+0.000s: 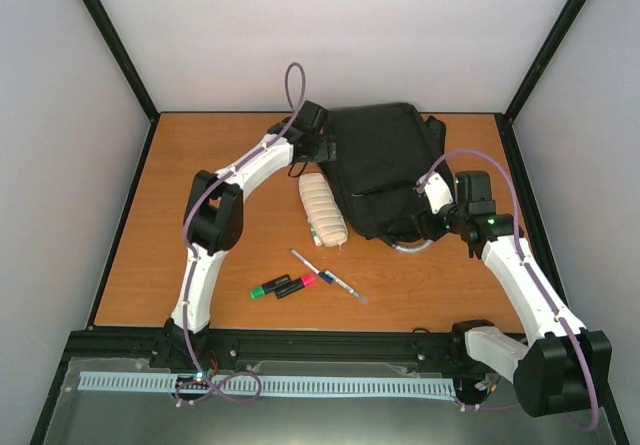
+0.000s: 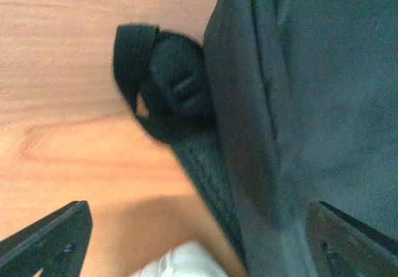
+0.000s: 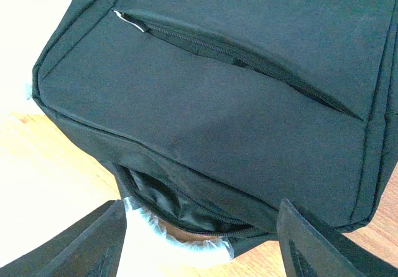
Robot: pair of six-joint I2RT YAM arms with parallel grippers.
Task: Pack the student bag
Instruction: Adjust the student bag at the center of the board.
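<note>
Student bag (image 1: pixel 385 165) lies between left claw (image 2: pixel 196 230) and right claw (image 3: pixel 200 233), both seemingly open.

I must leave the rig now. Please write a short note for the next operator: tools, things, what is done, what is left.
Left tool: open, at the backpack's left side, holding nothing.
Right tool: open, at the backpack's near edge, by its gaping main opening.
Outside the backpack: cream pencil case beside it; green marker, pink marker and two pens on the table in front.
Done: nothing visibly packed.
Left: pack all five items.
</note>
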